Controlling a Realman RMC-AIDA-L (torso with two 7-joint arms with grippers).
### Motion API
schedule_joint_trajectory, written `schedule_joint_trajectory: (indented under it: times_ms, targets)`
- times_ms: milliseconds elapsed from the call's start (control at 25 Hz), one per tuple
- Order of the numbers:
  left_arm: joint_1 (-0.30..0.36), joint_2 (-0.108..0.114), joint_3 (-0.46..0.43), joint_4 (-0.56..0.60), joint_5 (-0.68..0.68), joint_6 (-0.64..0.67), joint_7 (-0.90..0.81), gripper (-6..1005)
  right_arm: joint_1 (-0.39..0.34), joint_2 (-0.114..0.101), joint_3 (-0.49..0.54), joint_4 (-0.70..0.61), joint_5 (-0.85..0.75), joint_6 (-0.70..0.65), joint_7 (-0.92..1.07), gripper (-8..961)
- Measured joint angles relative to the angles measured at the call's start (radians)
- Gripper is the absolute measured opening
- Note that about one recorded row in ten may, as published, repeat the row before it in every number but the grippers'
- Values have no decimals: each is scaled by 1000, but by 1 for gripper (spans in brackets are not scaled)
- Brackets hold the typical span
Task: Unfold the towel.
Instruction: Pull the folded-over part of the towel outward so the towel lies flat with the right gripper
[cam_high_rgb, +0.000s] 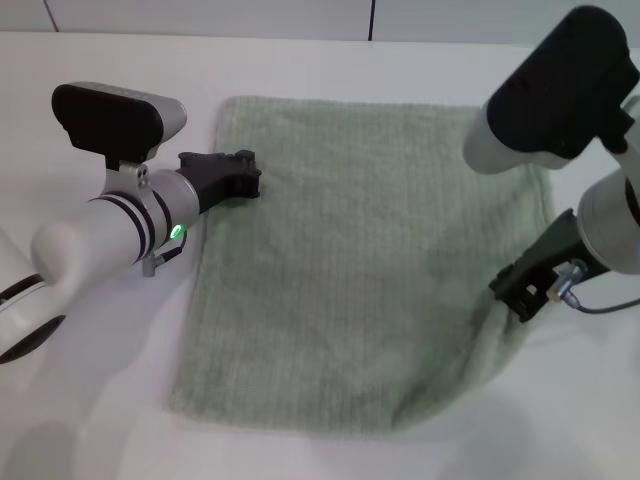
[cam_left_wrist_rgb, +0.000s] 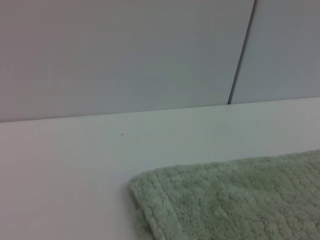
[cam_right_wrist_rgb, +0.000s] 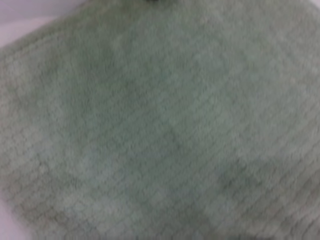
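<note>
The pale green towel (cam_high_rgb: 360, 260) lies spread over the white table, nearly flat. My left gripper (cam_high_rgb: 245, 173) is down at the towel's left edge near its far left corner, shut and holding nothing. That corner (cam_left_wrist_rgb: 150, 195) rests flat on the table in the left wrist view. My right gripper (cam_high_rgb: 512, 292) is at the towel's right edge near the front right corner, shut on the cloth. The edge there is raised, and a ridge runs from it toward the front hem. The towel (cam_right_wrist_rgb: 160, 125) fills the right wrist view.
The white table (cam_high_rgb: 100, 400) extends around the towel on all sides. A pale wall with a dark vertical seam (cam_left_wrist_rgb: 242, 55) stands behind the table's far edge.
</note>
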Motion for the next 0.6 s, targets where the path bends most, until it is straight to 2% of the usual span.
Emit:
schedule_joint_trajectory:
  times_ms: [600]
  targets:
    - [10,2,1,35,6,-6,1,14,-63,-4,-2,1,-29,-7,8,51]
